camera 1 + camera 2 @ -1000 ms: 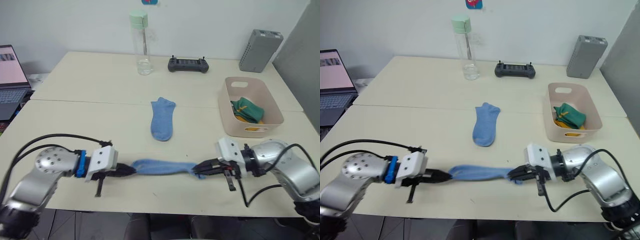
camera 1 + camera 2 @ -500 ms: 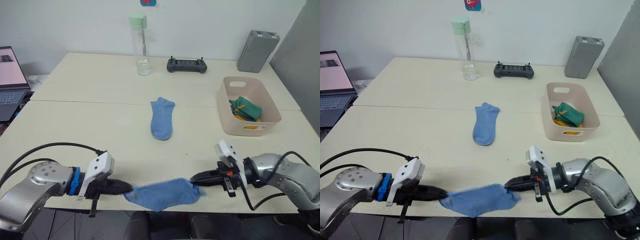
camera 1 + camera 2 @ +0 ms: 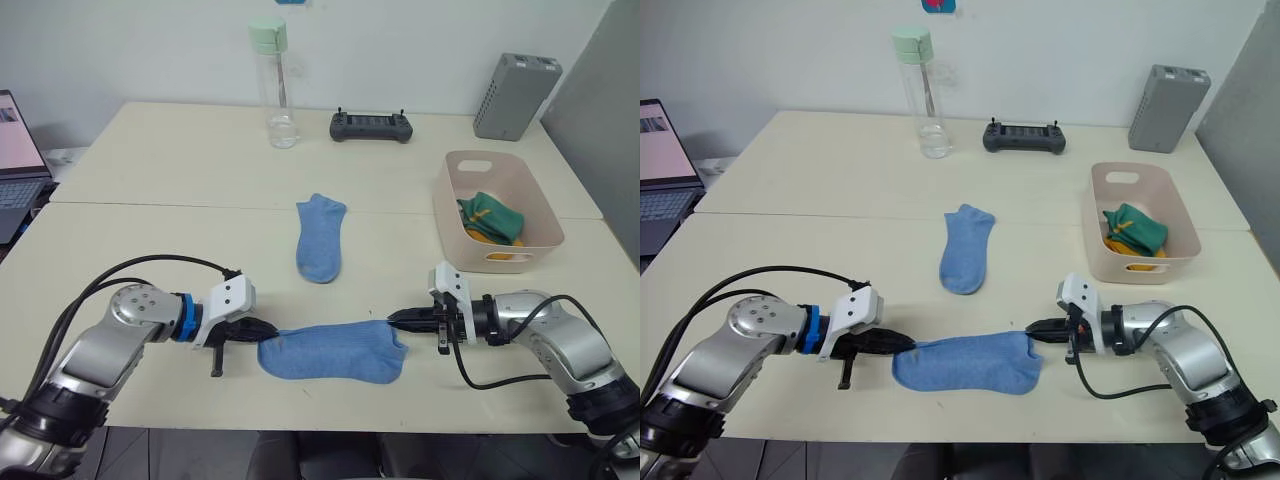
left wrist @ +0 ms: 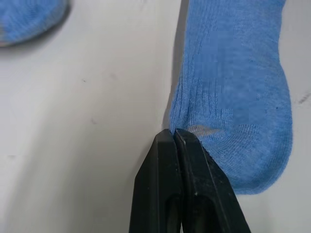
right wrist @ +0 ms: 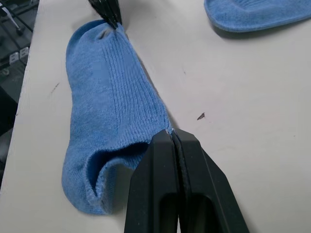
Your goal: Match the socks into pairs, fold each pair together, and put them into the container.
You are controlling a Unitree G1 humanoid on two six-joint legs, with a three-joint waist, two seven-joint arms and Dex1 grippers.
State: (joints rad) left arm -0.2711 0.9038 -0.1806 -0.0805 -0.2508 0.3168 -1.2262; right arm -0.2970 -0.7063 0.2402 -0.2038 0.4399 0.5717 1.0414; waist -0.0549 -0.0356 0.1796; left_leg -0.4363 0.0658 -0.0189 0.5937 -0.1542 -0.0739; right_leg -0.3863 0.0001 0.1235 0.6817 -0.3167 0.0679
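both my jaws clamped on the near blue sock [image 3: 333, 353], i should lift evenly and lay it square on its mate [image 3: 320, 237].

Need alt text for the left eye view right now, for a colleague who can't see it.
Both tools, left and right, pinch opposite ends of a blue sock lying flat near the table's front edge. A second blue sock lies mid-table; the pink container holds folded socks.

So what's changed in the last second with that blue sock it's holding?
The held blue sock, earlier stretched thin between both tools, sagged at the table's front edge and now lies spread flat. The left tool and right tool still pinch its ends. The other blue sock and container stayed put.
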